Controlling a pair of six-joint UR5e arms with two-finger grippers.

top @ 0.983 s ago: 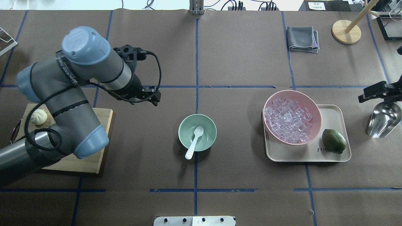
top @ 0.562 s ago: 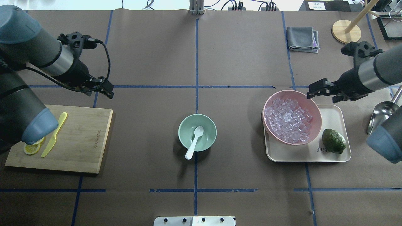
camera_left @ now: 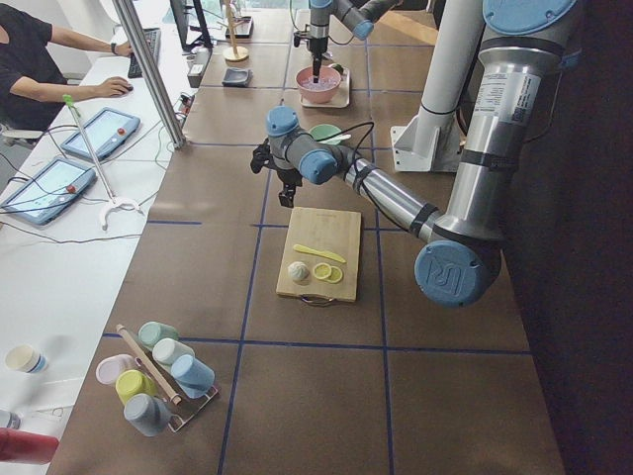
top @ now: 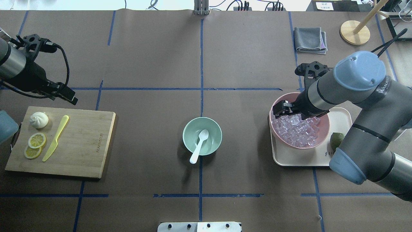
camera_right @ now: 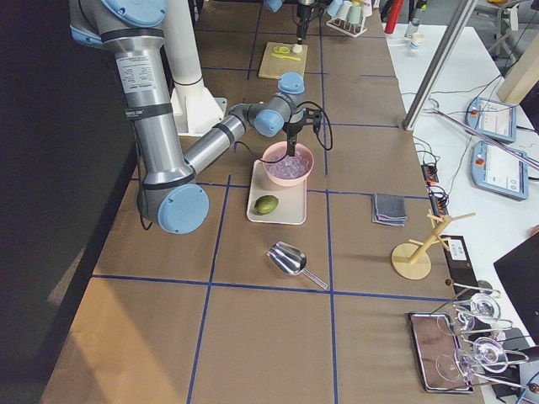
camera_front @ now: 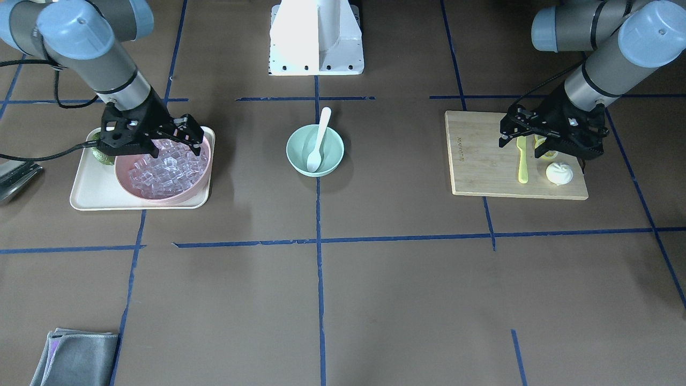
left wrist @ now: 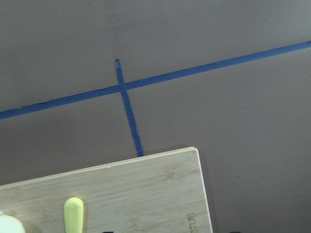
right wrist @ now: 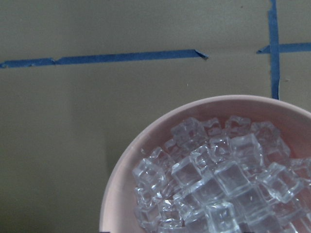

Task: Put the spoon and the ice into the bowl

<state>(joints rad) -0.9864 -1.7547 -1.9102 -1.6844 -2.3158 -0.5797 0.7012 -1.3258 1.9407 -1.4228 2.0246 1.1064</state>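
The white spoon [top: 199, 144] lies in the mint-green bowl [top: 213, 129] at the table's middle, its handle over the near rim; both also show in the front view, the spoon [camera_front: 320, 136] in the bowl [camera_front: 332, 155]. Clear ice cubes [top: 299, 135] fill a pink bowl [top: 299, 148] on the right, close up in the right wrist view [right wrist: 218, 179]. My right gripper [top: 283, 110] hangs open and empty over the pink bowl's left far part, just above the ice [camera_front: 161, 171]. My left gripper [top: 66, 95] is open and empty above the cutting board's far edge.
A wooden cutting board [top: 90, 145] on the left holds a yellow-green knife [top: 55, 138], lemon slices [top: 36, 141] and a white bun [top: 38, 120]. The pink bowl and a green fruit [top: 336, 139] sit on a beige tray [top: 302, 159]. A metal scoop [camera_right: 290, 257], grey cloth [top: 310, 39] and wooden stand [top: 354, 32] lie right.
My left arm has swung left, away from the mint bowl, to the cutting board's far edge. My right arm has come in from the right edge to over the pink bowl.
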